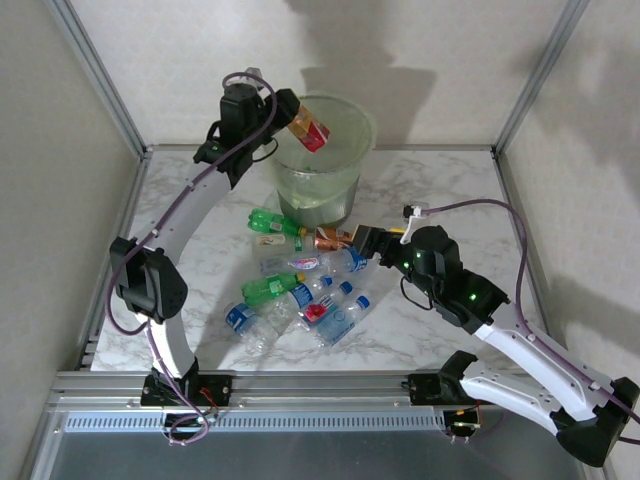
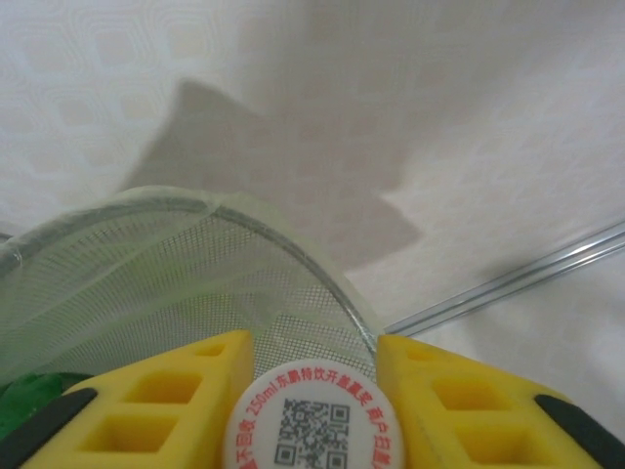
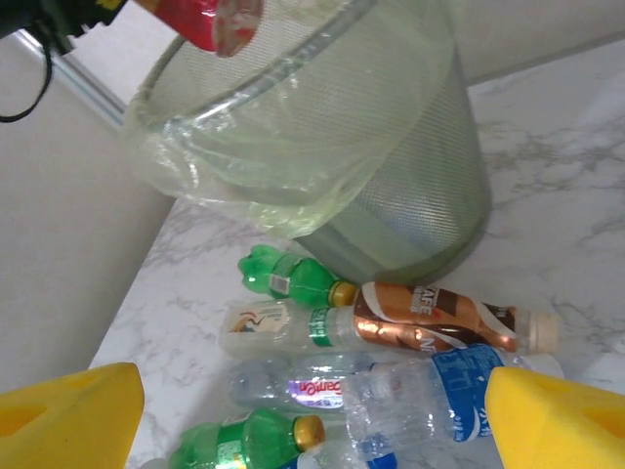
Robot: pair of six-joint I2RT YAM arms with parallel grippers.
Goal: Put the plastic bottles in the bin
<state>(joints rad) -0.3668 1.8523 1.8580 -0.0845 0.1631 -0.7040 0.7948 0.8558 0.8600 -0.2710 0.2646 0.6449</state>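
Note:
My left gripper (image 1: 283, 108) hangs over the bin (image 1: 362, 118), a round pale-green mesh bucket with a liner, and is shut on a red-labelled bottle (image 1: 309, 126) tilted above the bin's opening. In the left wrist view the bottle's white cap (image 2: 308, 420) sits between the yellow fingers (image 2: 186, 391), with the bin rim (image 2: 244, 210) just beyond. My right gripper (image 1: 375, 243) stands open and empty over several bottles lying in front of the bin: a green bottle (image 3: 293, 277), a brown one (image 3: 430, 318), a clear one with a blue label (image 3: 439, 396) and others.
The bottle pile (image 1: 300, 290) spreads across the marble table (image 1: 450, 200) between the two arms. Metal frame posts (image 1: 100, 80) and walls close in the back and sides. Green bottles lie inside the bin (image 2: 24, 401).

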